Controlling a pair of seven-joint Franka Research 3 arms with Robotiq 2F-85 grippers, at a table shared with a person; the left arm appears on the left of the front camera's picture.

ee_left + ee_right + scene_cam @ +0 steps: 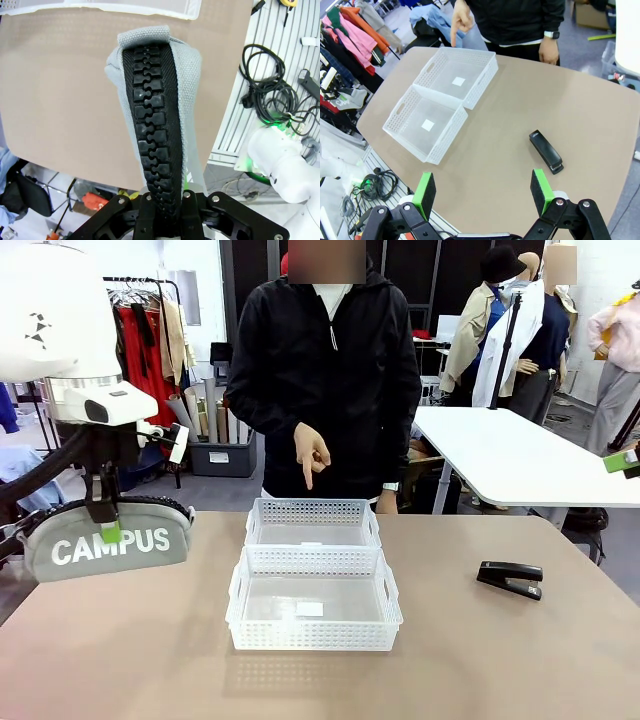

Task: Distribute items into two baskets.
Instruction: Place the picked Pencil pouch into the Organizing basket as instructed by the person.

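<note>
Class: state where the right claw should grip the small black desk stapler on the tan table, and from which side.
Grip the small black desk stapler across its narrow sides, about mid-length, coming straight down from above. It lies flat, long and slim, with bare tan table around it, so the open right claw should straddle its width.

Left arm (55, 320): white, entering from left, wrist turned downward.
Left tool (110, 530): closed tight on zipper edge of pouch (140, 542), held aloft.
Right tool (482, 192): jaws spread wide, green pads (424, 192) facing, nothing between; raised above surface (515, 125).
</note>
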